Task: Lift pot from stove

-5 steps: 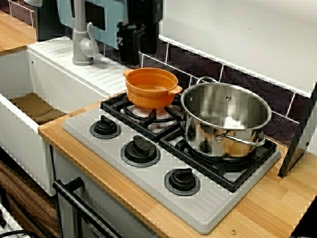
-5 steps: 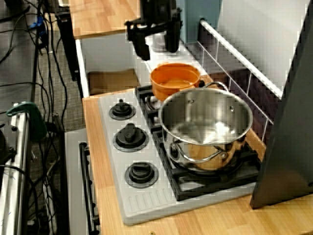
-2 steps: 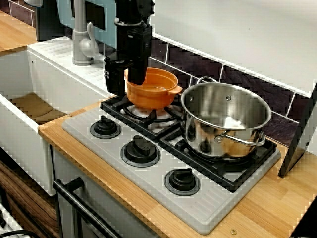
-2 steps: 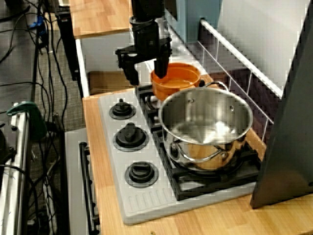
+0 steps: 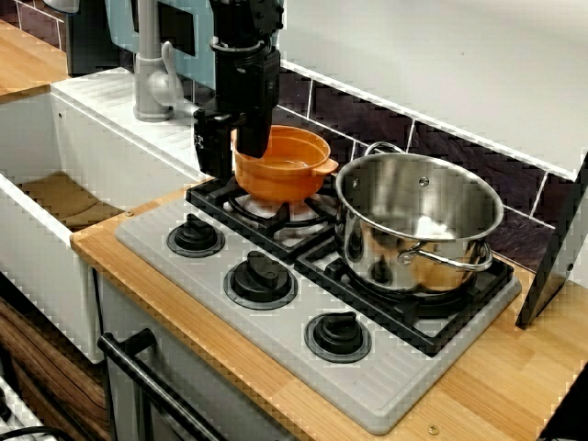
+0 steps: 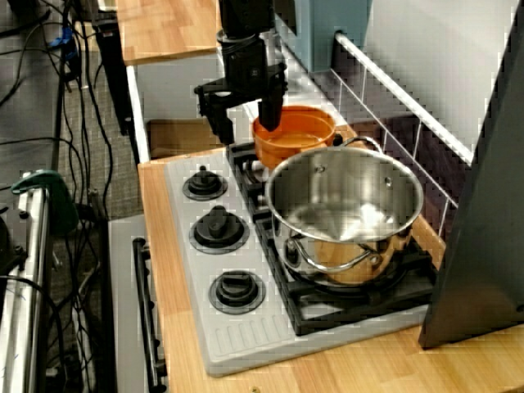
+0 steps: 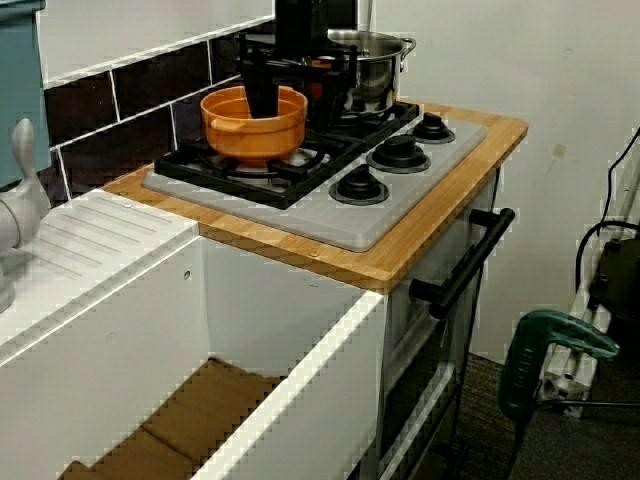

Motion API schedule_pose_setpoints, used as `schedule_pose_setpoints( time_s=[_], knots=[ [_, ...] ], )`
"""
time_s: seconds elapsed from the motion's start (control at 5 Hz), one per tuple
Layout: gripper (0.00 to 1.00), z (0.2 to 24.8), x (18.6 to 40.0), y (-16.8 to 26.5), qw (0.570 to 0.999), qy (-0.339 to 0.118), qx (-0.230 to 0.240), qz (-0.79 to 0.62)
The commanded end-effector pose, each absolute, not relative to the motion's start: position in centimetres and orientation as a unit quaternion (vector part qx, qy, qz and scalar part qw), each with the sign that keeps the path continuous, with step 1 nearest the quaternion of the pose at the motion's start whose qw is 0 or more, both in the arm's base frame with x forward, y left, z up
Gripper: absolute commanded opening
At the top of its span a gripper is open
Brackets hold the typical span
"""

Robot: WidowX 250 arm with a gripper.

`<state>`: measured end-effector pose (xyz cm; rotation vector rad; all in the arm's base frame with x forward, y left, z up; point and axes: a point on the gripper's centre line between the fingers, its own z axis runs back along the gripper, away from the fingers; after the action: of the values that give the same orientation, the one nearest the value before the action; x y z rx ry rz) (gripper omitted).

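Observation:
The small orange pot [image 5: 285,165] sits on the back-left burner of the grey stove [image 5: 276,331]. It also shows in the side view [image 6: 299,135] and the sink-side view [image 7: 255,125]. My black gripper [image 5: 234,147] is open and reaches down over the pot's wall. One finger is inside the pot and the other is outside it, toward the knobs. The gripper also shows in the side view [image 6: 244,121] and the sink-side view [image 7: 297,95]. The pot rests on the grate.
A large steel pot [image 5: 418,220] stands on the burner right beside the orange pot. A white sink [image 5: 37,184] and grey faucet [image 5: 152,73] are to the left. The tiled wall is close behind. A dark panel [image 5: 556,248] leans at the far right.
My gripper has come down from just above to straddle the orange pot's wall. Over the last half second it has hardly moved. The pot has not moved.

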<state>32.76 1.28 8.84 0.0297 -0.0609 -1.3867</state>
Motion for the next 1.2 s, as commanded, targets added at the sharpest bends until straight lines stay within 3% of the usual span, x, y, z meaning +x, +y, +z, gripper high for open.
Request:
schedule_pose_setpoints(
  time_s=[0.0, 0.2, 0.4, 0.6, 1.0],
  knots=[
    [1.00, 9.7, 32.8, 1.4, 0.773, -0.042, 0.045, -0.632],
    [1.00, 9.2, 32.6, 1.2, 0.775, -0.039, 0.050, -0.629],
    [0.65, 8.7, 32.3, 1.0, 0.781, -0.045, 0.054, -0.620],
    [0.00, 8.4, 32.1, 1.0, 0.786, -0.050, 0.052, -0.614],
    [0.00, 8.8, 32.4, 1.2, 0.789, -0.046, 0.042, -0.611]
  ],
)
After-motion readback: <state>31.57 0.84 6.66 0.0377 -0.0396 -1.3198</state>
